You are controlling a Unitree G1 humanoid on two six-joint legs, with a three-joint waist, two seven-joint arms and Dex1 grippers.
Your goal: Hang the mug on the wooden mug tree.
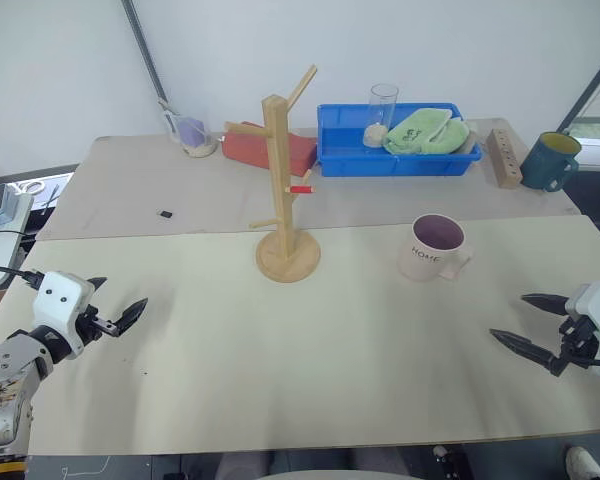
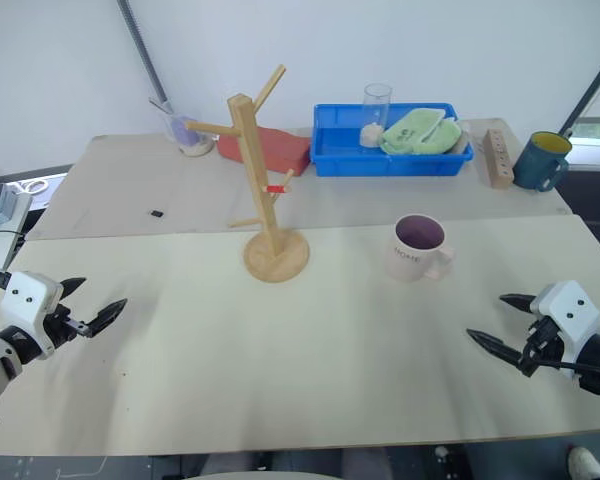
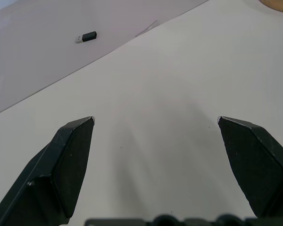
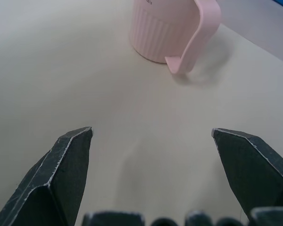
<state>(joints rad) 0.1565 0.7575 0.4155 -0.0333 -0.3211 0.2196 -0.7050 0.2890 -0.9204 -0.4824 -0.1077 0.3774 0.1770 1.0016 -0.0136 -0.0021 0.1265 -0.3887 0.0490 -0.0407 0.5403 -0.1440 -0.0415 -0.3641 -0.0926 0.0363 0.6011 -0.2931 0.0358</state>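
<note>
Fingers of the right gripper (image 1: 525,322) stand spread wide and empty, nearer the mug (image 1: 432,247) than the left gripper (image 1: 115,302); its handle faces them.

Two mugs stand on the table: one pale pink ribbed ceramic mug with a purple inside (image 1: 432,247) right of centre, and one dark teal mug with a yellow rim (image 1: 550,161) at the upper right. There is one light wooden mug tree on a round base (image 1: 284,195) at the centre, one blue plastic tray (image 1: 395,143) above it, one clear drinking glass (image 1: 383,105), one green cloth (image 1: 427,131), one red flat block (image 1: 269,148) and one wooden block with holes (image 1: 503,157).
</note>
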